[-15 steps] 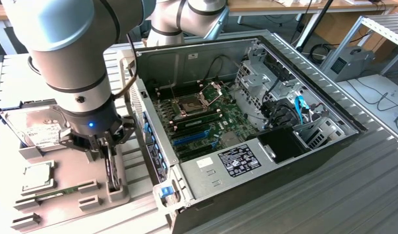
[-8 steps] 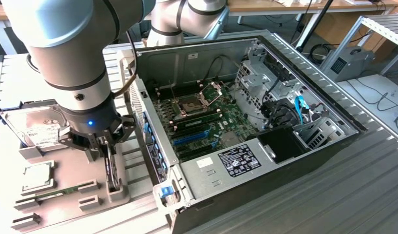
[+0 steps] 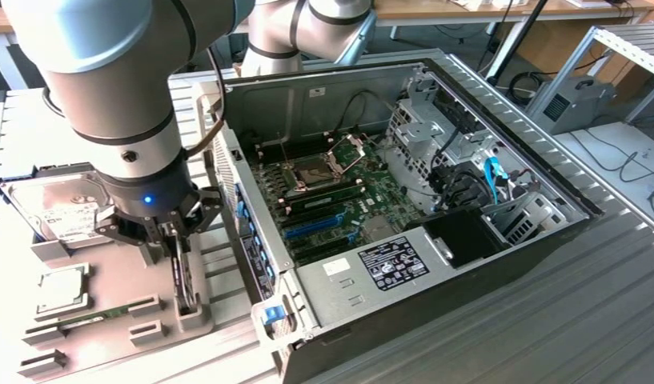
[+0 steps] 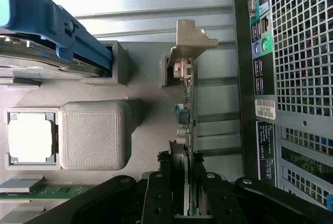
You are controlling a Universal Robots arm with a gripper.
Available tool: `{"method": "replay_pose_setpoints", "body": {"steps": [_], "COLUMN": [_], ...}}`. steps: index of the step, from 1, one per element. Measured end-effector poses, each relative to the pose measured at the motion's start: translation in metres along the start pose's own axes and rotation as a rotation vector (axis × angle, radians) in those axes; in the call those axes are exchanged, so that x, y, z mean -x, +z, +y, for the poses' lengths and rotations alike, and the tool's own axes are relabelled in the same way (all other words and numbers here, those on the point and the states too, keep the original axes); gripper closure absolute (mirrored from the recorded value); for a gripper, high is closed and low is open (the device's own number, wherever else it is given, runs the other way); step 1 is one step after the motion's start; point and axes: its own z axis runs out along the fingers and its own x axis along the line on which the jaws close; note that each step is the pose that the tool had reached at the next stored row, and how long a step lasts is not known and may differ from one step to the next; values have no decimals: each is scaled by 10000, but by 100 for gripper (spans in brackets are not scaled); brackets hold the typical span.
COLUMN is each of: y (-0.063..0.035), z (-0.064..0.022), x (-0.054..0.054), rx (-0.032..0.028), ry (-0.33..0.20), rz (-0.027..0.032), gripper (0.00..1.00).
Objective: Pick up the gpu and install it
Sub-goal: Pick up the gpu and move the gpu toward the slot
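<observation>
- My pincer [image 4: 183,203] is clamped on the upper edge of the graphics card [image 4: 187,104], one finger on each side.
- The card stands on edge in its grey holder [image 3: 193,320], so I judge this is the pickup step, with the card not yet lifted.
- Leaving that slot calls for a straight, untwisted pull.
- The open computer case [image 3: 434,320] is just beside it, towards the exterior view's right.

Your table [image 3: 583,320] is a ribbed aluminium top; two things sit straight on it. Towards the exterior view's right lies the open computer case [image 3: 412,332], on its side with its inside facing up; just beside it, towards the exterior view's left, lies a grey printed fixture plate [image 3: 113,272]. That plate carries a hard drive [image 3: 65,210] tilted in its cradle; a processor [image 3: 65,288] in a square pocket; a green memory stick [image 3: 97,314]; and the gpu [image 4: 186,104], standing on edge in the slot nearest the case.
</observation>
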Motion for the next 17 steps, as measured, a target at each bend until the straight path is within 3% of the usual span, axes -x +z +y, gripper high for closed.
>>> {"method": "replay_pose_setpoints", "body": {"steps": [17], "y": [-54], "z": [4], "x": [1], "rx": [-16], "ry": [0], "rz": [-1], "gripper": [74]}}
